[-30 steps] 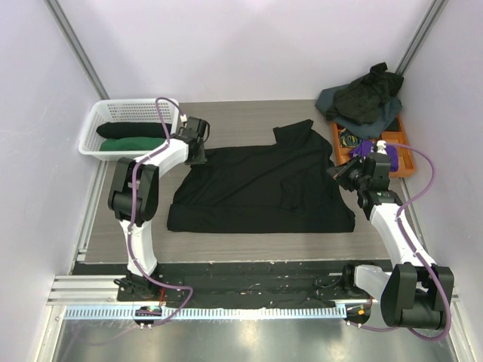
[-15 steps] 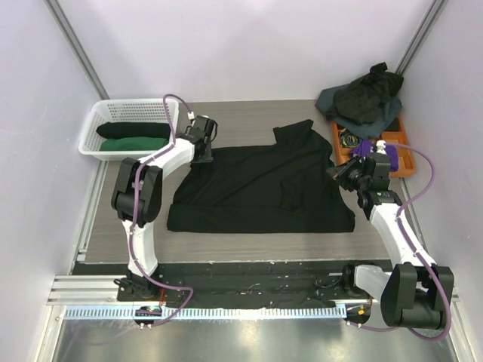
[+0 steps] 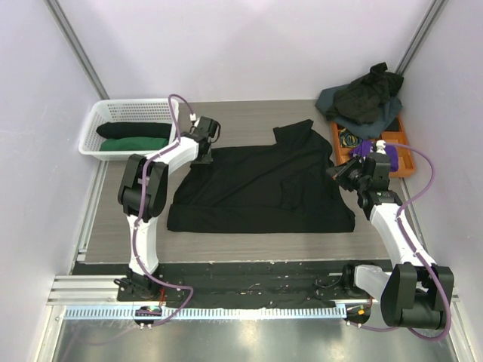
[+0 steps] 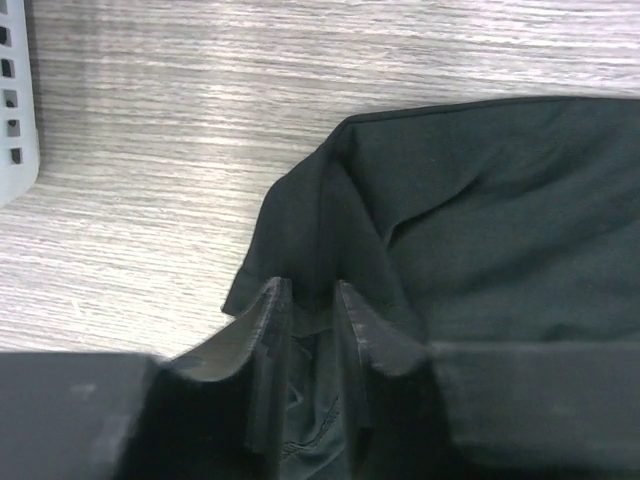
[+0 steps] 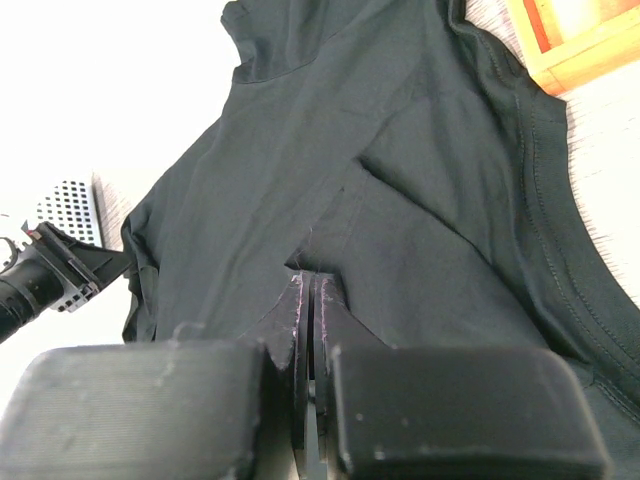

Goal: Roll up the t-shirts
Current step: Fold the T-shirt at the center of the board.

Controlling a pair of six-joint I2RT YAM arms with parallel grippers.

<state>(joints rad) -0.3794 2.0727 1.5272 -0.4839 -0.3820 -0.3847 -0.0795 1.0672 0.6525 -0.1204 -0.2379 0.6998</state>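
A black t-shirt [image 3: 260,185] lies spread flat in the middle of the table. My left gripper [image 3: 201,154] is at its far left corner. In the left wrist view the gripper [image 4: 312,292] is closing on a bunched fold of the shirt's [image 4: 480,190] edge. My right gripper [image 3: 338,174] is at the shirt's right edge. In the right wrist view the gripper [image 5: 310,276] has its fingers pressed together above the fabric [image 5: 420,180], holding nothing. Several more t-shirts, black and grey-blue, lie in a pile [image 3: 364,98] at the far right.
A white lattice basket [image 3: 128,107] at the far left holds a rolled black shirt [image 3: 132,130] and a rolled green one [image 3: 134,143]. An orange compartment tray [image 3: 405,161] sits by the right arm, partly under the pile. Walls stand close on both sides.
My left gripper has moved a little right and away along the shirt's far left corner. The right arm and the rest of the shirt have not moved.
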